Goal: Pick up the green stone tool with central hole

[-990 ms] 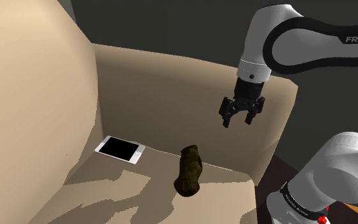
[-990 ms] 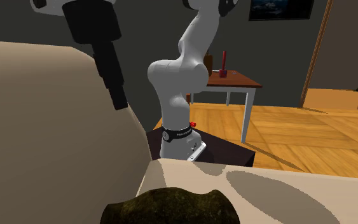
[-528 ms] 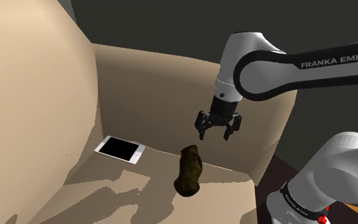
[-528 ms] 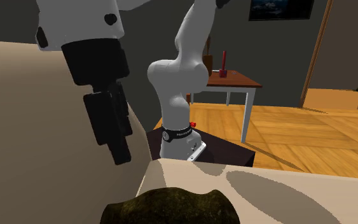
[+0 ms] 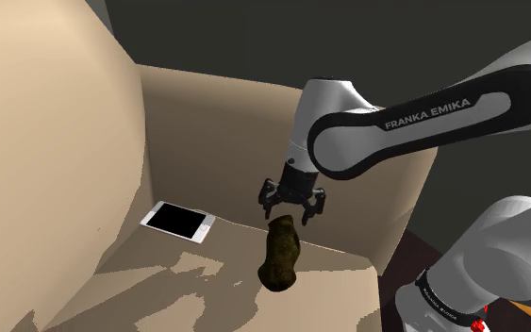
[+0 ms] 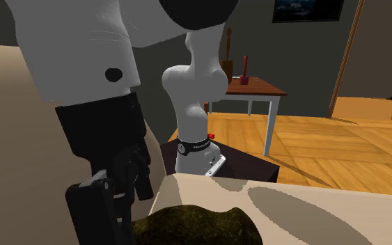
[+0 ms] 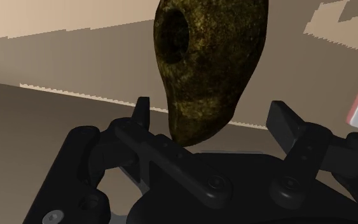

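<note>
The stone tool (image 5: 280, 253) is a mottled olive-brown lump lying on its side on a beige cushioned seat (image 5: 159, 288). In the wrist view the stone tool (image 7: 209, 70) shows a round hole near its wide end. My gripper (image 5: 291, 209) hangs open just over the stone's top. In the wrist view the gripper (image 7: 214, 121) has its fingers apart on either side of the stone's narrow end, neither one touching it. In the second exterior view the gripper (image 6: 114, 202) comes down close beside the stone tool (image 6: 187, 226) at the lower edge.
A white phone (image 5: 178, 222) with a black screen lies flat on the seat, toward the shoulder view's left of the stone. Beige upholstered walls (image 5: 216, 141) rise behind and to the left. A small wooden table (image 6: 257, 85) stands beyond my base (image 6: 194, 149).
The gripper has come down and moved toward the shoulder view's left, from high above the seat to just over the stone. It stayed open. The stone and phone have not moved.
</note>
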